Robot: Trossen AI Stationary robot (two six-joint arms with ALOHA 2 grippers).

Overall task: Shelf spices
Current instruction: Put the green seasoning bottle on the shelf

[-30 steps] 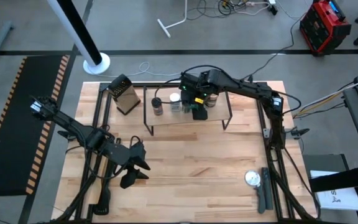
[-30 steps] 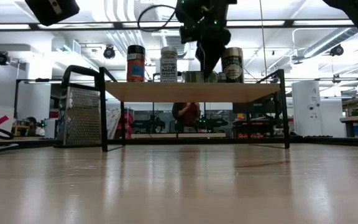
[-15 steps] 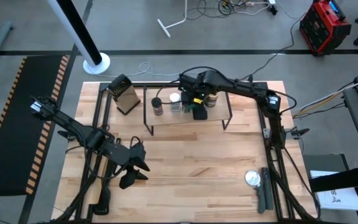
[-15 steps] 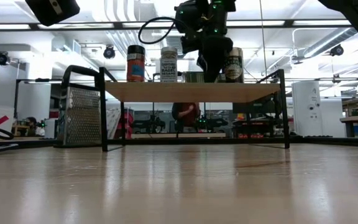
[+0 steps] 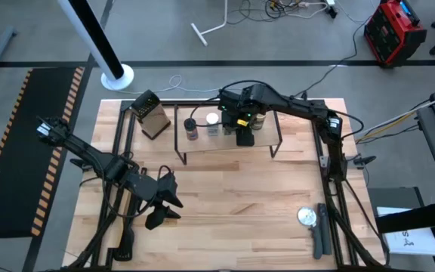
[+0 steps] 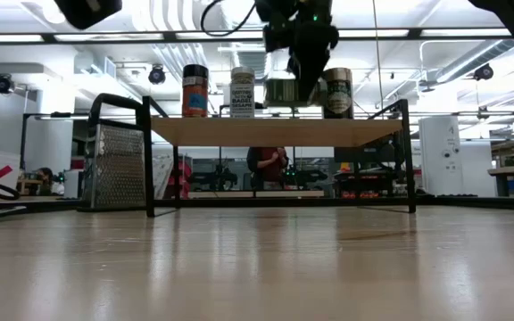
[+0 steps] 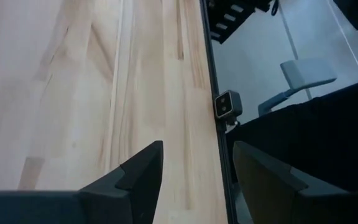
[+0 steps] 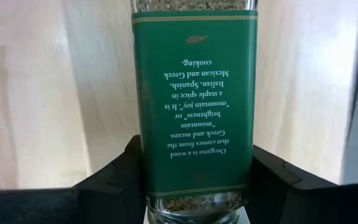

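Note:
The shelf (image 5: pixel 229 143) stands at the table's far middle; its wooden board (image 6: pixel 275 130) carries a dark-lidded jar (image 6: pixel 195 91), a white-lidded jar (image 6: pixel 242 92) and a wider jar (image 6: pixel 335 93), all upright. My right gripper (image 5: pixel 244 136) reaches over the board from the right and is shut on a green-labelled oregano jar (image 8: pixel 194 93), which in the low view (image 6: pixel 280 92) hangs just above the board. My left gripper (image 5: pixel 165 208) waits near the table's front left, open, with only bare wood between its fingers (image 7: pixel 142 180). My right gripper pinches the oregano jar's two long sides (image 8: pixel 143 168) between its two fingers (image 8: pixel 120 177), near one end of the jar. The fingers come from above, pointing down, and lie across the jar. The jar lies roughly level and is lifted clear of the shelf board.
A metal grater (image 5: pixel 151 115) stands left of the shelf. A round silver disc (image 5: pixel 306 217) lies at the near right, beside a dark bar (image 5: pixel 320 242). Black frame rails run along the table's left and right sides. The wide middle of the tabletop (image 5: pixel 232 196) is bare wood.
My right gripper has risen above the shelf with the oregano jar. The jar, which lay low on the board between the white-lidded jar and the wider jar, now hangs a little above it. The other jars have stayed put.

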